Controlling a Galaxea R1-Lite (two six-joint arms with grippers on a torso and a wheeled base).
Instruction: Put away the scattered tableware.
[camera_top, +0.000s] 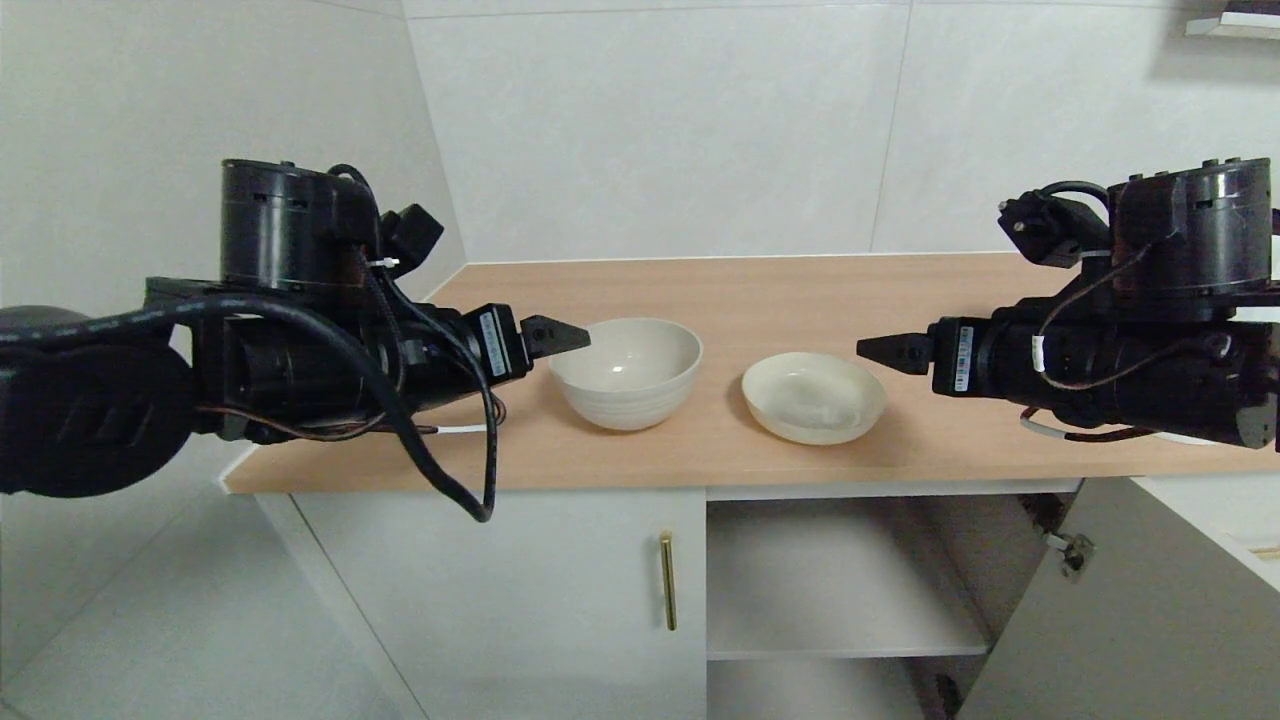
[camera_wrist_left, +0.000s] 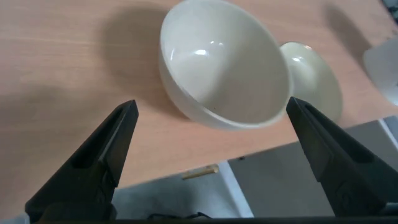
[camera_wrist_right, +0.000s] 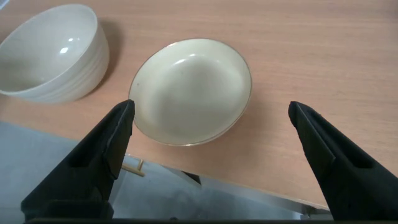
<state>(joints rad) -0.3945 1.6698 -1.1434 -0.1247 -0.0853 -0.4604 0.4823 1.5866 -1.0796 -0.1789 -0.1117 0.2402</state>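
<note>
Left tool (camera_top: 565, 338), right tool (camera_top: 872, 349), both spread apart, bowl (camera_top: 626, 370) and dish (camera_top: 813, 395) on wooden counter (camera_top: 760, 290), tiled walls (camera_top: 650, 130)

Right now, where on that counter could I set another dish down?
The countertop strip behind the deep bowl and shallow dish, up to the wall, is bare; so is the open cabinet shelf below. Crowded: the front middle, dishes flanked by left gripper and right gripper.

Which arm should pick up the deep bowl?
Left, probably. The left gripper is open right beside the deep bowl, and in the left wrist view the bowl sits between its fingers. The right gripper is farther off, on the other side of the shallow bowl.
</note>
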